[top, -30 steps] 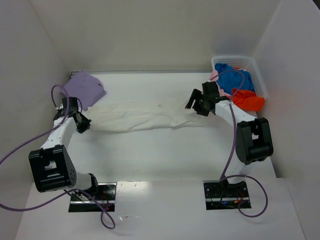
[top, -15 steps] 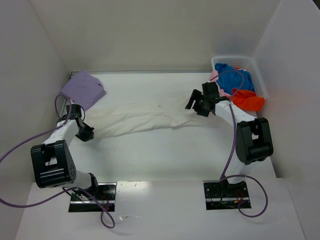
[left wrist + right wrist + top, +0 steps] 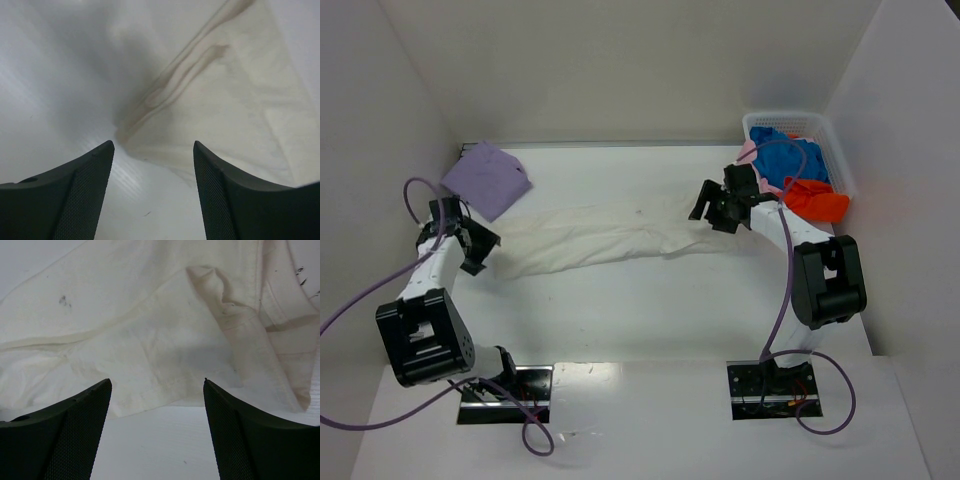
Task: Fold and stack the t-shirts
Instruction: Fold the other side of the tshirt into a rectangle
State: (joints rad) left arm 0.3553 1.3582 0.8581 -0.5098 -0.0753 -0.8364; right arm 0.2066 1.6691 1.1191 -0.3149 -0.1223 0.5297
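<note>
1. Left gripper [image 3: 477,250], near the left edge of the tabletop [image 3: 640,300]: the jaws stand apart with nothing between them. A second ago they were pinched shut at the left end of the off-white shirt [image 3: 600,235]. It has let go and pulled just clear of that end.
2. Right gripper [image 3: 715,210]: unchanged, with the jaws wide and empty. It hovers over the shirt's right end, and the wrist view shows cloth below the fingers, not between them.
3. The off-white shirt lies as a long narrow band, left to right across the middle of the tabletop, with both ends free. My reading is that the lengthwise fold is laid down. A crosswise fold likely comes next and needs a fresh grip.
4. Far-left corner: the lavender shirt [image 3: 488,178] lies in a compact patch, probably the start of the stack.
5. Far-right corner: the white basket [image 3: 840,150] holds a blue shirt [image 3: 790,160], an orange-red shirt [image 3: 818,203] and a sliver of a pale pink shirt [image 3: 748,150].
6. Count: five shirts (two on the tabletop, three in the basket), one basket, two grippers.
</note>
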